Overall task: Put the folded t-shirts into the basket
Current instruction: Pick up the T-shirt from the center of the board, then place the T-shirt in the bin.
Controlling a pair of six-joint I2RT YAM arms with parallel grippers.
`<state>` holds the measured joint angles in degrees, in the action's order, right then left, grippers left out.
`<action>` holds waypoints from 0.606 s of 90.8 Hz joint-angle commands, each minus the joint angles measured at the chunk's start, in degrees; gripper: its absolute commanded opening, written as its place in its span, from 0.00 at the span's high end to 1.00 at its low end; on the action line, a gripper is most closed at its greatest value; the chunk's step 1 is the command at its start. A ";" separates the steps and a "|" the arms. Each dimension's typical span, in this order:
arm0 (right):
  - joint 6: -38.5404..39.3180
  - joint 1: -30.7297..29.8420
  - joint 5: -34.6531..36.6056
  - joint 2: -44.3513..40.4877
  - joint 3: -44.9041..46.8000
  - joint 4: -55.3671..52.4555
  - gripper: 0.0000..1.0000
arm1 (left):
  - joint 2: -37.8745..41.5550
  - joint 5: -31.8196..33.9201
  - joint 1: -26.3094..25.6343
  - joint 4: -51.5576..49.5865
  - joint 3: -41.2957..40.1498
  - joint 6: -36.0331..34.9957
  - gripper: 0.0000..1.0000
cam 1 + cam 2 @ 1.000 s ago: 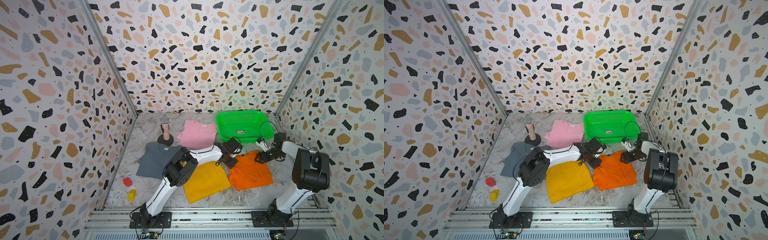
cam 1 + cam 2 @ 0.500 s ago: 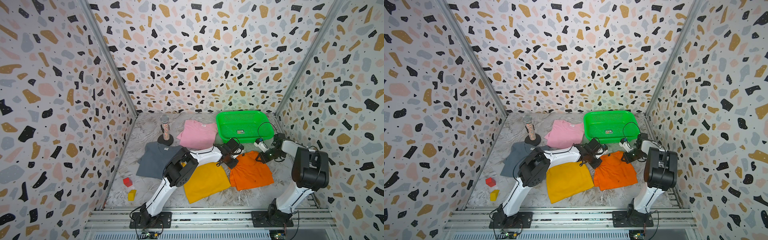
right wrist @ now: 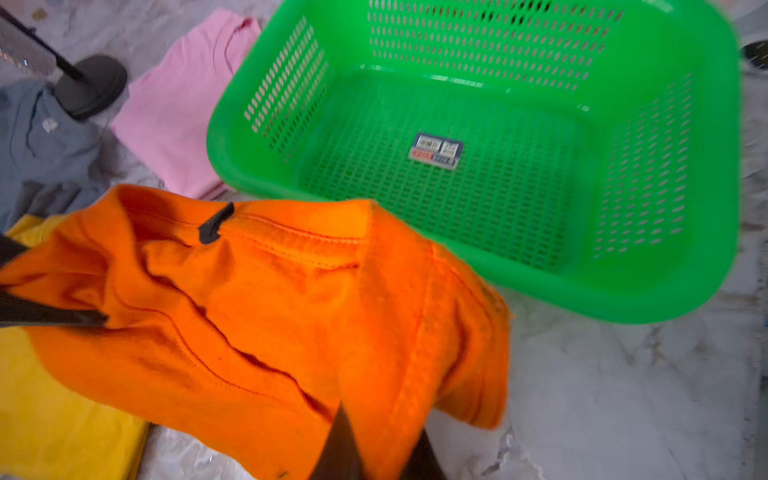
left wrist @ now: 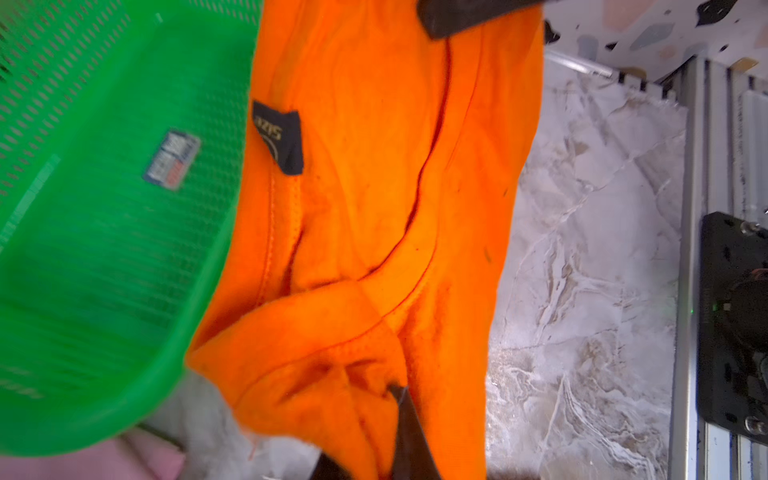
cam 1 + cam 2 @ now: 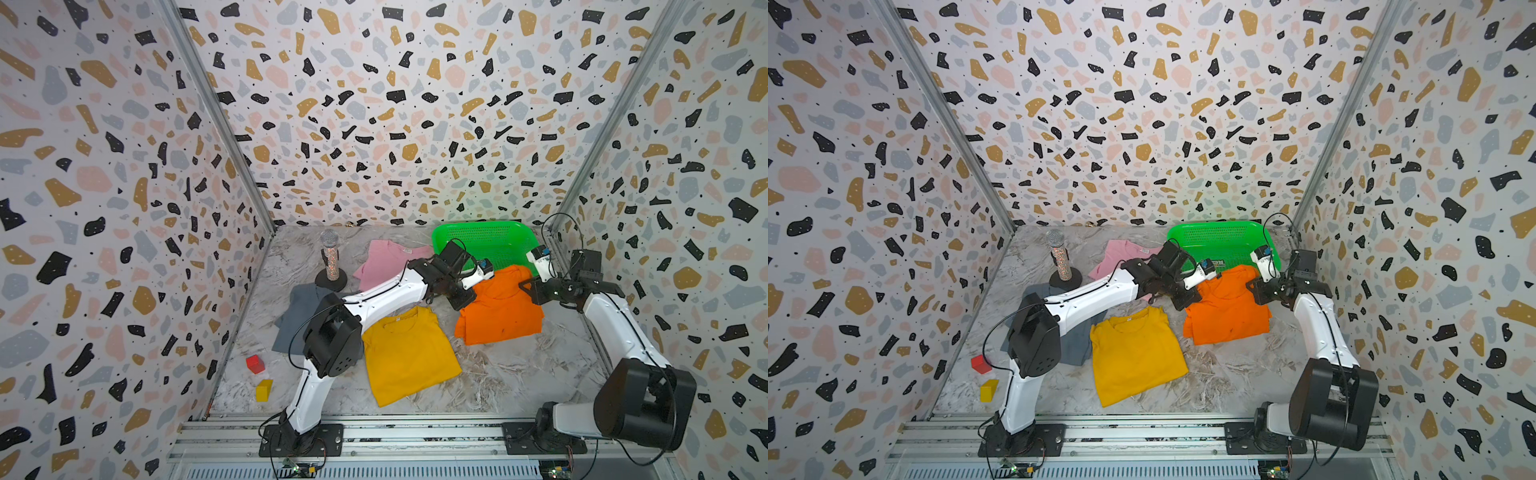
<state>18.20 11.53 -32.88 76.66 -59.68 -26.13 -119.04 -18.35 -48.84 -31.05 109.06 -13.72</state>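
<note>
The orange folded t-shirt (image 5: pixel 500 316) lies in front of the green basket (image 5: pixel 490 243), its far edge raised off the table. My left gripper (image 5: pixel 466 300) is shut on its far left corner, and my right gripper (image 5: pixel 527 289) is shut on its far right corner. In the wrist views the cloth bunches over the left gripper (image 4: pixel 395 390) and the right gripper (image 3: pixel 374 432). The basket (image 3: pixel 457 187) holds nothing but its label. The yellow t-shirt (image 5: pixel 407 353), pink t-shirt (image 5: pixel 386 257) and grey-blue t-shirt (image 5: pixel 297 318) lie flat on the table.
A microphone on a round black stand (image 5: pixel 330 259) is at the back left, between the pink and grey-blue shirts. A red cube (image 5: pixel 255 363) and a yellow cube (image 5: pixel 264 390) sit near the left wall. Patterned walls close in three sides.
Both grippers have shut on the orange shirt's far corners. That edge has risen off the table and moved a little toward the basket.
</note>
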 commanded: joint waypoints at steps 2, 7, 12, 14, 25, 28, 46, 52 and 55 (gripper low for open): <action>-10.90 -0.15 2.15 -1.02 -3.56 8.02 1.00 | -1.17 -1.79 2.45 -5.49 9.63 -6.72 1.00; -12.95 -0.27 4.16 -0.04 -5.54 9.39 1.00 | -3.35 -2.16 3.59 -7.19 15.12 -7.39 1.00; -14.59 -0.32 5.76 1.48 -7.91 10.63 1.00 | -6.06 -1.90 4.50 -8.59 21.18 -8.15 1.00; -15.19 -0.42 6.48 2.24 -8.96 10.83 1.00 | -7.35 -1.77 4.88 -8.99 23.48 -8.32 1.00; -17.31 -0.92 9.56 8.18 -15.64 10.84 1.00 | -13.87 -0.81 6.93 -8.33 34.95 -8.07 1.00; -17.40 -1.08 10.63 10.05 -17.62 10.57 1.00 | -15.38 -0.36 7.42 -7.27 37.02 -7.68 1.00; -16.88 -1.51 15.98 20.86 -28.27 8.13 1.00 | -22.60 0.66 9.49 -1.49 43.80 -2.69 1.00; -16.54 -1.49 17.37 24.53 -31.85 6.30 1.00 | -24.39 0.76 9.72 -0.24 43.96 -1.63 1.00; -16.30 -1.51 18.01 26.17 -33.21 5.67 1.00 | -25.27 0.87 9.80 0.18 43.96 -1.23 1.00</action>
<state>2.17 9.30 -21.63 99.79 -86.98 -18.00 -142.71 -18.79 -40.10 -33.87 150.98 -17.91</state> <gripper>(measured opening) 0.111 0.114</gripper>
